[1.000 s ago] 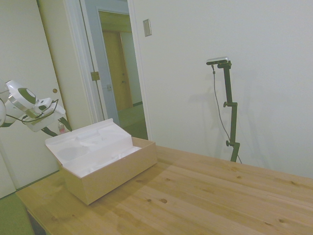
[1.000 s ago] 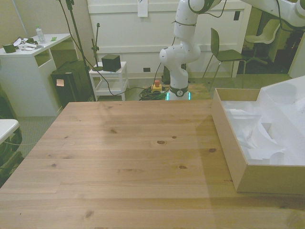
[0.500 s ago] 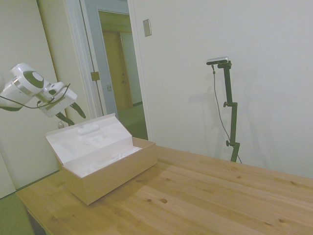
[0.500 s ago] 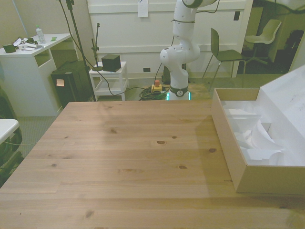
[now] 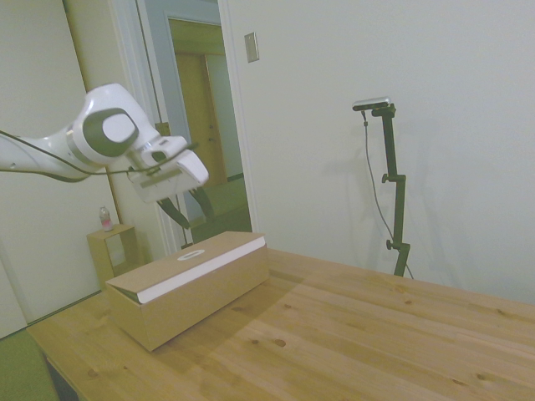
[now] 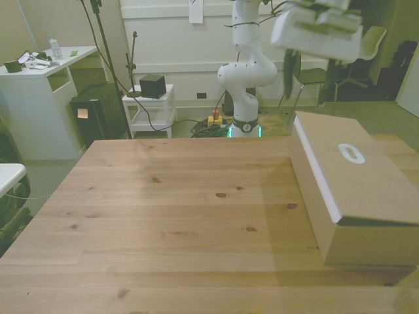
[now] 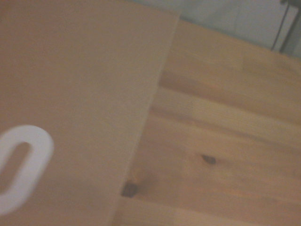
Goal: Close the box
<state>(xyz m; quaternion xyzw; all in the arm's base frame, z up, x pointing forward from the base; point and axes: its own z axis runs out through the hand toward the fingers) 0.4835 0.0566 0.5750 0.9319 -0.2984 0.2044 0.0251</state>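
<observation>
Hovering over the box point(image 5: 188, 288), lid down but not fully flush.
We see the box at the worktop point(image 6: 177, 209) edge on the front view's right; our gripper point(image 5: 190, 210) hangs above, jaws apart, touching nothing.

Wooden table point(image 6: 177, 209), light planks with dark knots; tan box point(image 6: 350, 190) sits directly on it at the front view's right, lid down, white oval on top

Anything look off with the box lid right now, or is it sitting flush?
Not quite flush. The box has its lid down, but a thin white strip shows along the front edge, so it looks slightly proud. The tool hangs above it, clear of the lid.
</observation>
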